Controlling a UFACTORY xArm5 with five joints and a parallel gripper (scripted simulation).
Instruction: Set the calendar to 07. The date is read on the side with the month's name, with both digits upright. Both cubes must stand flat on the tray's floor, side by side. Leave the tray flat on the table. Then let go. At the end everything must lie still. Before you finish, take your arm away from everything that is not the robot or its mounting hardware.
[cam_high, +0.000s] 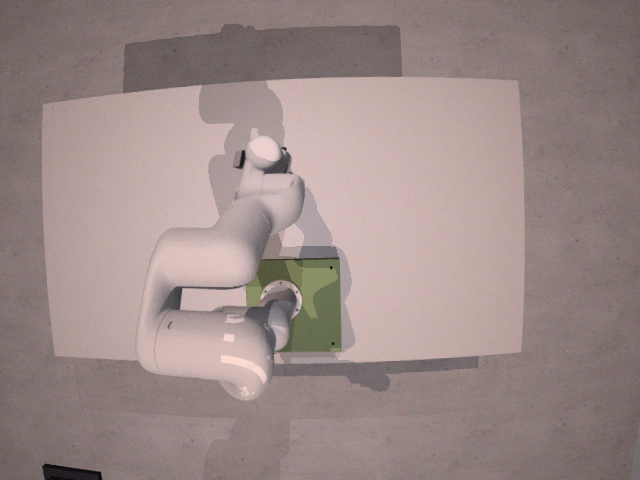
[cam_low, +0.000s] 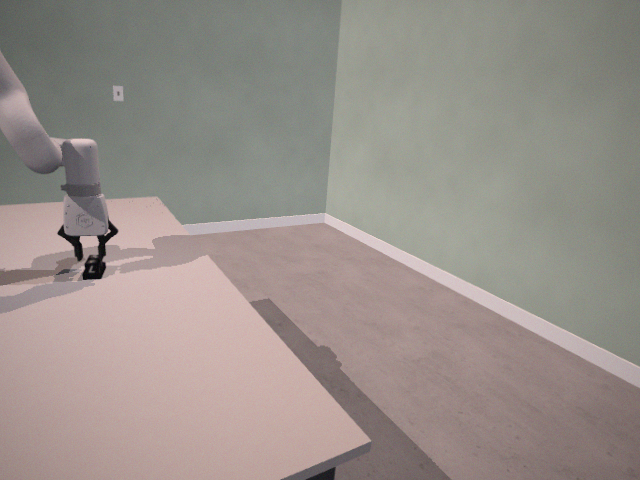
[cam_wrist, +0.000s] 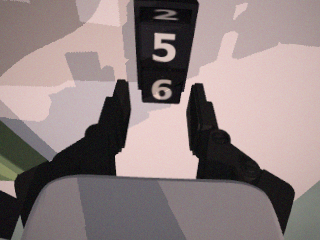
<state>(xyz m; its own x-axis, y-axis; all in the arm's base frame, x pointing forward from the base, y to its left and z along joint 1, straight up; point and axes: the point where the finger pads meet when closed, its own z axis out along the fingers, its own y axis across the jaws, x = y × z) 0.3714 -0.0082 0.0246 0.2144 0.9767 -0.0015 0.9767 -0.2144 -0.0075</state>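
A dark block (cam_low: 93, 268) (cam_wrist: 164, 65), apparently one or both date cubes, sits on the table. In the wrist view it shows 2, 5 and 6 in line from top to bottom, all upright. I cannot tell where one cube ends and another begins, nor make out the tray or the month's name. The exterior view shows a blurred light mark on its front. My gripper (cam_low: 90, 255) (cam_wrist: 159, 96) is partly open and empty, above the table. Its fingertips lie on either side of the block's lower end in the wrist view. The arm hides the gripper in the top view.
The pale table (cam_high: 413, 206) (cam_low: 180, 361) carries the arm's green base plate (cam_high: 320, 330) at its front edge. The arm (cam_high: 201, 258) reaches over the table from that plate and hides part of it from above. Shadows cross the table around the block.
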